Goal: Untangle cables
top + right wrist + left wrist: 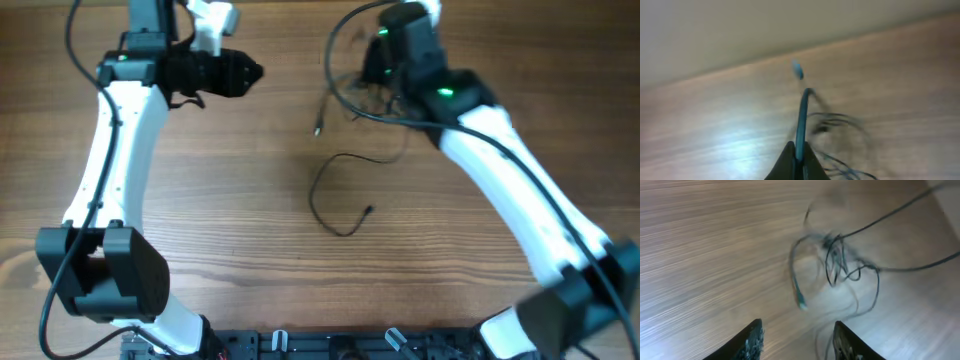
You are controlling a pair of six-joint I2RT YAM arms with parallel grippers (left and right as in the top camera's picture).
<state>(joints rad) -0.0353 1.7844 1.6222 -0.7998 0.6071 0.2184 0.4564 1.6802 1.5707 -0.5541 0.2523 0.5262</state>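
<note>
The cables (835, 255) lie knotted by the desk's (200, 200) far edge — the right jaws pinch one cord (801, 120), the left jaws are spread, empty. A hard pull could tighten the knot.

The far side of the brown wooden table (230, 200) is occupied by a tangle of thin black cables (368, 92). From directly above the tangle, access is blocked by the white-and-black right arm (500, 150), whose black right gripper (796, 161) is pinched on one strand of it. Left of the tangle, a loose strand with a plug end (318, 130) is met first, then a bare strip of wood bounded by the parted black left gripper (258, 72). Nearer than the tangle, a single looped black cable (335, 195) lies across mid-table, with bare wood left on either side.
</note>
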